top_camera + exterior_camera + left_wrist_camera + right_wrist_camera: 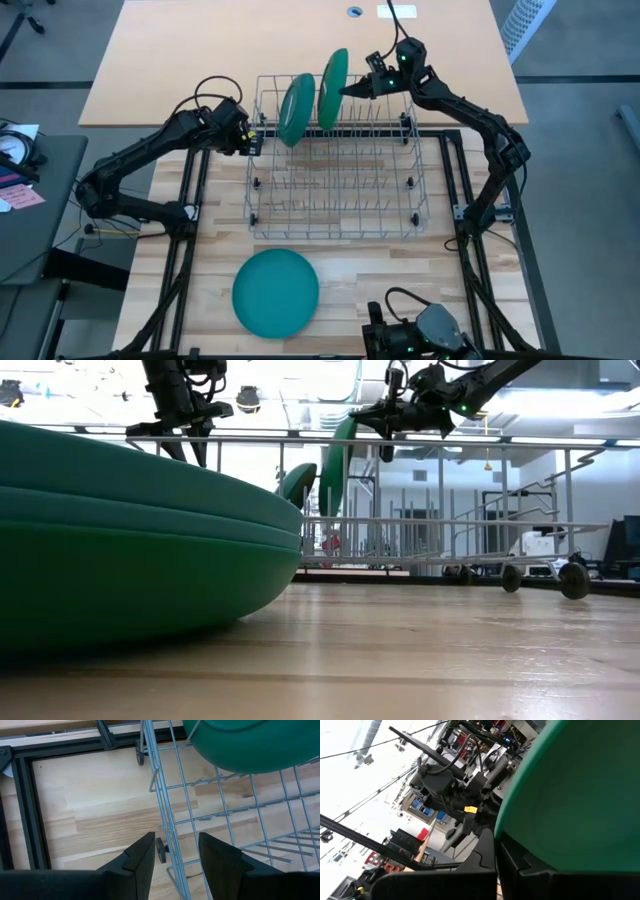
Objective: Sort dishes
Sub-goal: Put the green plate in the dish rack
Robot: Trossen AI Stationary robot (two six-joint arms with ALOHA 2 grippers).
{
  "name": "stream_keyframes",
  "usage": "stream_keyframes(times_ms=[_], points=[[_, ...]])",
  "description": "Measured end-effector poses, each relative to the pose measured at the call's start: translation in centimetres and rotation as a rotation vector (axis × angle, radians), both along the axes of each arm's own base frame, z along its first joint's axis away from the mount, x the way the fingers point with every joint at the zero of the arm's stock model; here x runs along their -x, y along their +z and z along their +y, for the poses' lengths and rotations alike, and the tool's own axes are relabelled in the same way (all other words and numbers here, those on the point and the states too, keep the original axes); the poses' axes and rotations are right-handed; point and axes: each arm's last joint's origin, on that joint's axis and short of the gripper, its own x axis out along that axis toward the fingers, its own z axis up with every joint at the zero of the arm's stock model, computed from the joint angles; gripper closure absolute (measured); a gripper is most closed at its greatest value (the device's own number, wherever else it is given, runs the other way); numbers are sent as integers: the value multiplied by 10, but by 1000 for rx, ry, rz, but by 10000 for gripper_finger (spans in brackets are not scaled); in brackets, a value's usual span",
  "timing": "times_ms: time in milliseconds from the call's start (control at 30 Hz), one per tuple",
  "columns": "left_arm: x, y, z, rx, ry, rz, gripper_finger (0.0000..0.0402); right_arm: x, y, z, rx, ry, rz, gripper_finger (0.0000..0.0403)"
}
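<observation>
Right wrist view: right gripper (496, 851) clamped on a cut-off green plate (580, 795); left gripper (176, 857) parted, empty.

Two green plates (297, 108) (333, 88) stood on edge at the rack's far end; a teal stack (276, 292) lay flat on the table.
</observation>
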Motion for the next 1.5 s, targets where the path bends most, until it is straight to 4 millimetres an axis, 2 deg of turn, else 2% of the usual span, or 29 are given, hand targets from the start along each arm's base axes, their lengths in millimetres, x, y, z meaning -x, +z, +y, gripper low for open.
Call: stream_keyframes(times_ms=[467, 1267, 1500], points=[[0, 0, 0, 0, 0, 0, 255, -2, 4, 2, -5, -2, -27, 403], [0, 0, 0, -2, 1, 2, 255, -2, -20, 4, 30, -79, 152, 402], [0, 0, 0, -6, 1, -3, 255, -8, -26, 10, 13, -182, 238, 377]])
